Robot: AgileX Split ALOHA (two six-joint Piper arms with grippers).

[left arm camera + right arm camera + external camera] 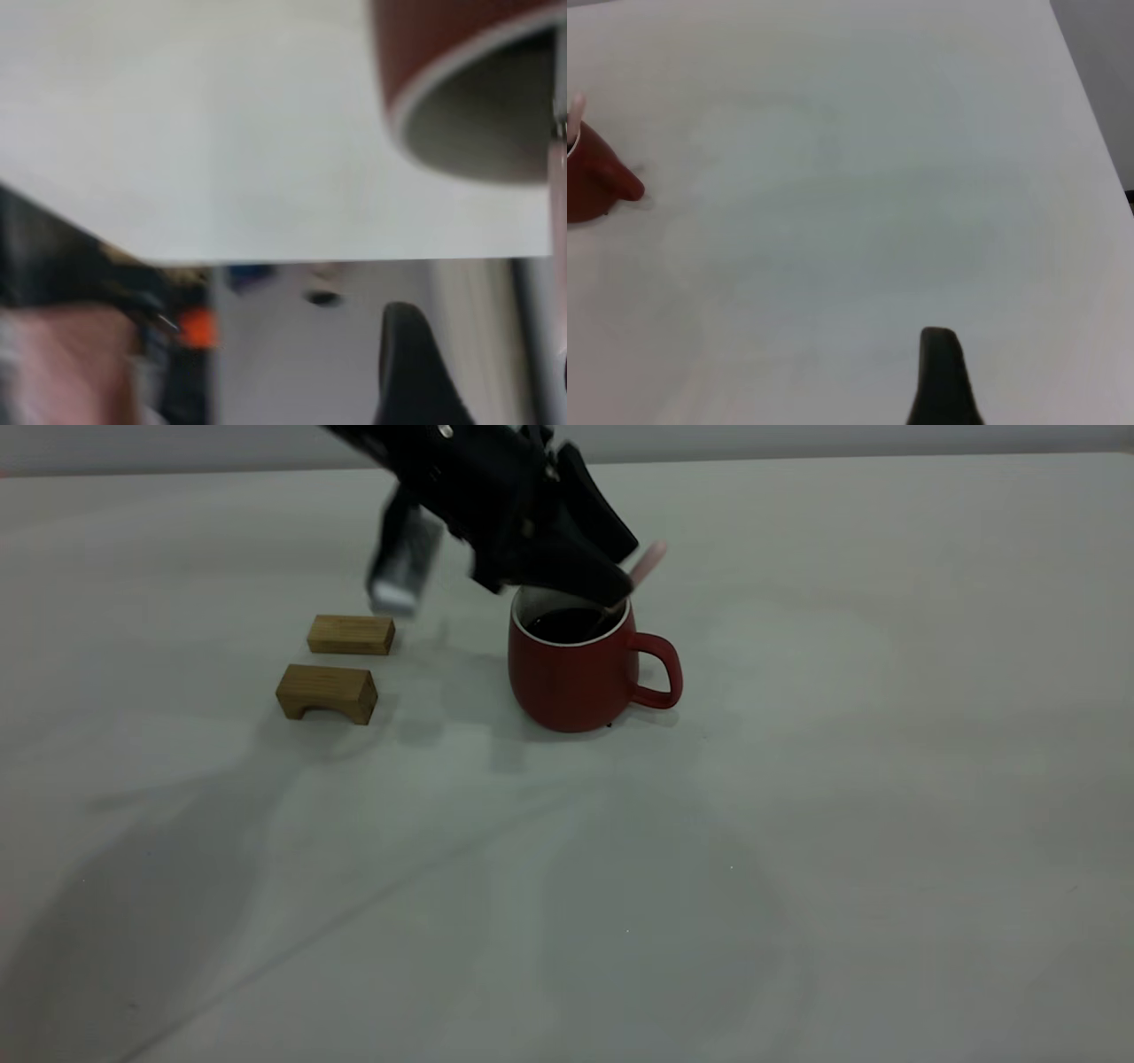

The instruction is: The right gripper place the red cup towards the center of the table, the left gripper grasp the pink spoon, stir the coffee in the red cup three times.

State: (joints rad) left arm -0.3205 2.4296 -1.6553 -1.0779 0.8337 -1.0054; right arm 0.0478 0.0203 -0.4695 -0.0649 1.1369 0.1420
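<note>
The red cup [576, 673] stands upright near the middle of the table [797, 824], its handle pointing to the exterior view's right. Dark coffee [567, 624] fills it. My left gripper [611, 589] hangs right over the cup's rim, opening to let go of the pink spoon [649, 562]. The spoon's pale handle sticks up and to the right, and its grey neck dips into the coffee. In the left wrist view the red cup [461, 53] and the pink spoon [558, 177] are close and blurred. My right gripper [939, 376] sits far from the red cup [594, 181], over bare table.
Two tan wooden blocks lie left of the cup: a flat one [351, 634] and an arch-shaped one [327, 692]. A silver module [406, 567] on the left arm hangs above them. Bare table stretches to the front and right.
</note>
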